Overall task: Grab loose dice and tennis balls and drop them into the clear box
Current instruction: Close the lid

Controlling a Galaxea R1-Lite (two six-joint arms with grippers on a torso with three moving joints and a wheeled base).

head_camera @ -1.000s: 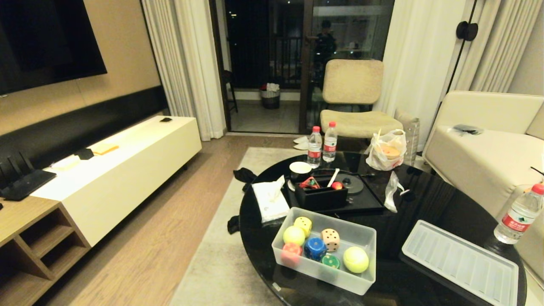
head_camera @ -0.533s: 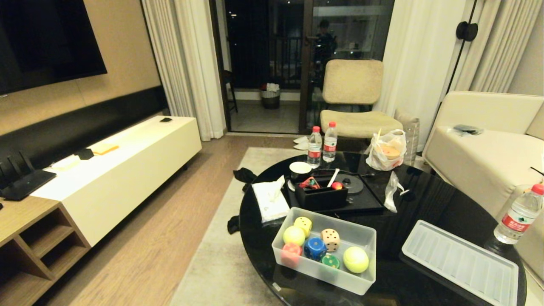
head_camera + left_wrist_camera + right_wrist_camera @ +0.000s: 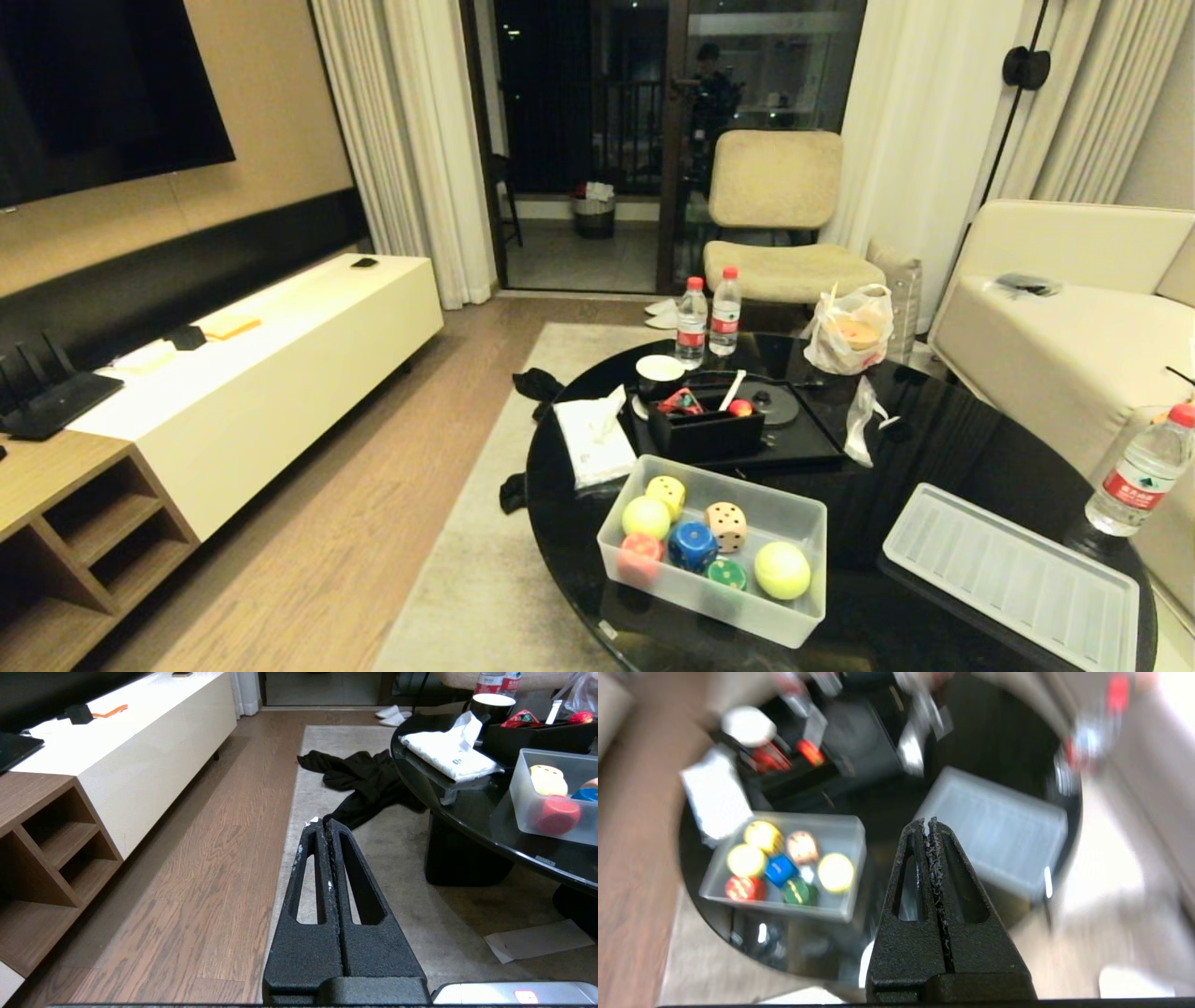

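Right pincer pressed together, holding nothing, up over the near part of the round black table, touching nothing; its view is blurred. Left pincer also pressed together and empty, low over the rug and wood floor to the left of the table. Neither arm shows in head view.

Clear box sits open at the near edge of the table. Inside: two tennis balls, one left, one right; tan dice in the middle; plus yellow, blue, red and green spotted pieces. Ribbed lid lies flat on the table right of the box, apart from it. Black organiser box just behind the clear box.
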